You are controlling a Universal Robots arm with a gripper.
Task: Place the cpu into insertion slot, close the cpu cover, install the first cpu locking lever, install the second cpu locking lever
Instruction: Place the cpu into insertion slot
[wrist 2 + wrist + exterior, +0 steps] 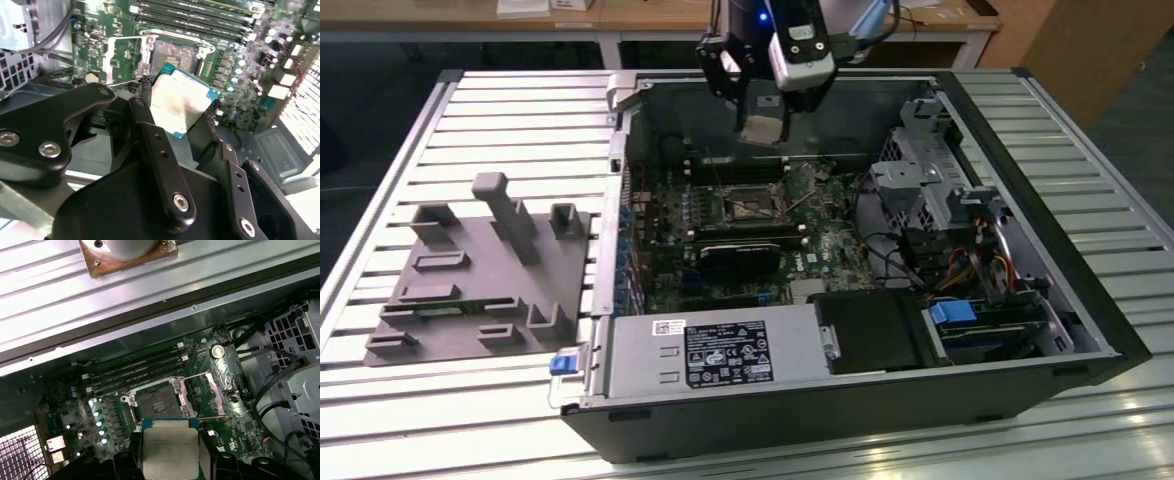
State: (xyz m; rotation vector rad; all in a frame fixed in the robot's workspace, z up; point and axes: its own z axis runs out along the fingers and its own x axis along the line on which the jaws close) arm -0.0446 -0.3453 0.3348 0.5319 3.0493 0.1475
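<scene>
With the gripper [176, 115] clamped on the cpu [182, 97], it should stay level and square above the insertion slot [175, 54], clear of the open cpu cover [125, 59].

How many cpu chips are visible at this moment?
1. The cpu is clamped in the gripper, held above the motherboard and not yet in the insertion slot, whose dark centre is bare. The arm covers part of the case, so another could be hidden.

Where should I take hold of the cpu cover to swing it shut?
Its free edge, the side of the cpu cover farthest from the insertion slot, from above: it is a thin windowed frame swung open beside the slot, seemingly hinged there. The gripper is shut on the cpu.
</scene>
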